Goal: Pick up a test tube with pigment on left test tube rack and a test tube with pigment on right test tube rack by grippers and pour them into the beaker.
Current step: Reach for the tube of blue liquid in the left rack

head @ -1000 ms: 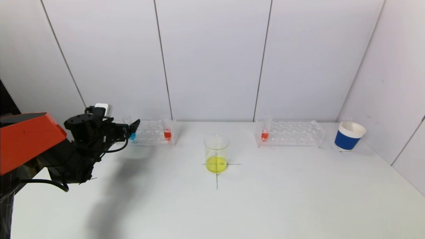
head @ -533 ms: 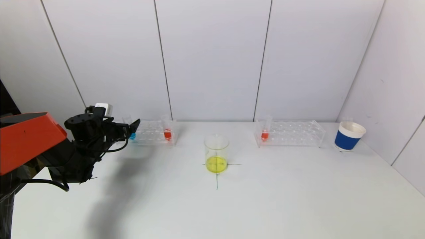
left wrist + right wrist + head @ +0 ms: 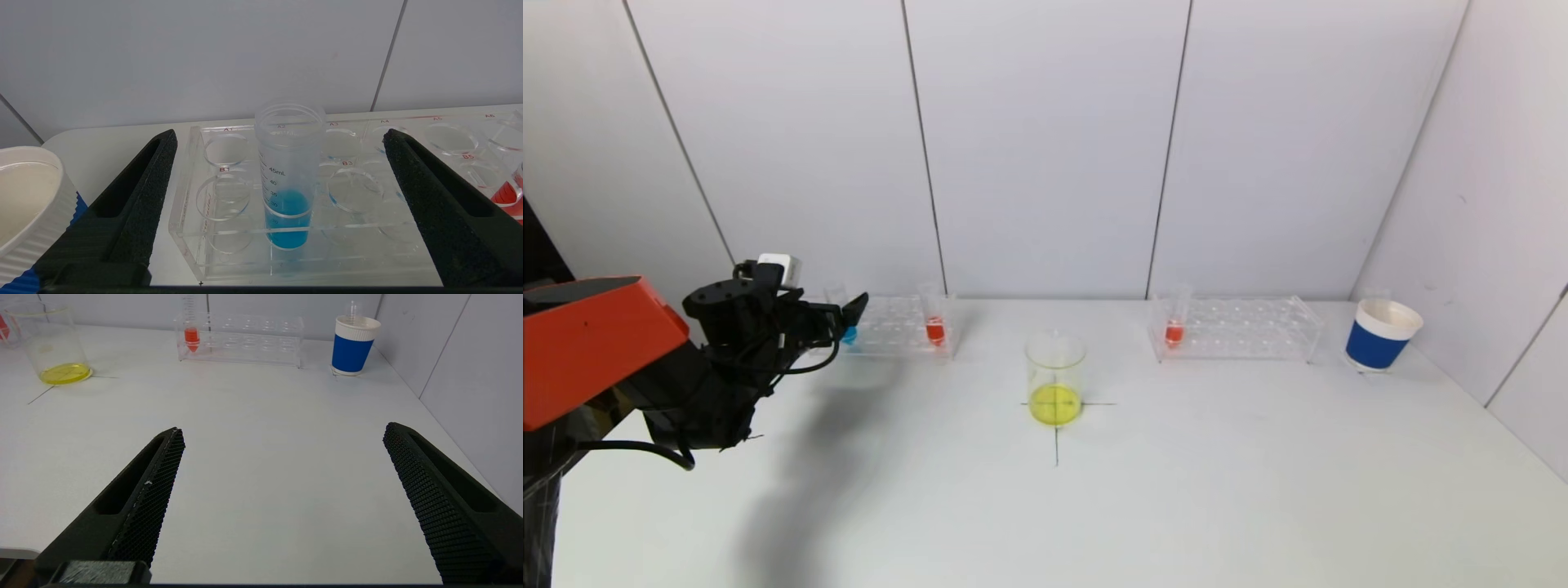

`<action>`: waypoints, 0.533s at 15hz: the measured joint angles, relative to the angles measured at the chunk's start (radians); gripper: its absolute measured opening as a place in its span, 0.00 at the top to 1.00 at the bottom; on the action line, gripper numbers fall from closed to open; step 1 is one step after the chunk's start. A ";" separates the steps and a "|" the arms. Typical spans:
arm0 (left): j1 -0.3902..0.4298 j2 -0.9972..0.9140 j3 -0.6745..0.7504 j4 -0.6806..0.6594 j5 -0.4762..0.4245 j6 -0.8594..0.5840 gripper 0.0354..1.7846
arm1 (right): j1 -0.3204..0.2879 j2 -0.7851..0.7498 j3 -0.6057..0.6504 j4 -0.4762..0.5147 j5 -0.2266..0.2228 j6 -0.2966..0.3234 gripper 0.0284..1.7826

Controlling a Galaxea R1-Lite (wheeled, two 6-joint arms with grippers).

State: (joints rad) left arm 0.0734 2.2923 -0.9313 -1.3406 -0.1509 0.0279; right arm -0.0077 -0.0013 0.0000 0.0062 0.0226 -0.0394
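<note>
The left test tube rack (image 3: 894, 328) holds a tube with blue pigment (image 3: 849, 333) and a tube with red pigment (image 3: 935, 330). My left gripper (image 3: 846, 315) hovers just in front of the blue tube (image 3: 288, 212), open, its fingers (image 3: 139, 196) wide on either side and apart from it. The right rack (image 3: 1245, 327) holds one red tube (image 3: 1174, 331). Between the racks, on a cross mark, stands the beaker (image 3: 1055, 380) with yellow liquid. My right gripper (image 3: 282, 433) is open and empty above bare table, out of the head view.
A blue paper cup with a white rim (image 3: 1382, 335) stands right of the right rack, near the side wall. Another white-rimmed cup (image 3: 24, 204) sits beside the left rack's outer end. White walls close the table at the back and right.
</note>
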 joint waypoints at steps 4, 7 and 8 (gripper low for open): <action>0.000 0.002 0.000 0.001 0.000 0.000 0.01 | 0.000 0.000 0.000 0.000 0.000 0.000 0.01; 0.000 0.005 -0.001 0.001 0.000 0.000 0.02 | 0.000 0.000 0.000 0.000 0.000 0.000 0.01; 0.000 0.005 -0.002 0.001 0.000 0.001 0.04 | 0.000 0.000 0.000 0.000 0.000 0.000 0.01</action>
State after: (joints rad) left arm 0.0734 2.2977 -0.9336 -1.3391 -0.1511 0.0287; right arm -0.0081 -0.0013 0.0000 0.0062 0.0226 -0.0398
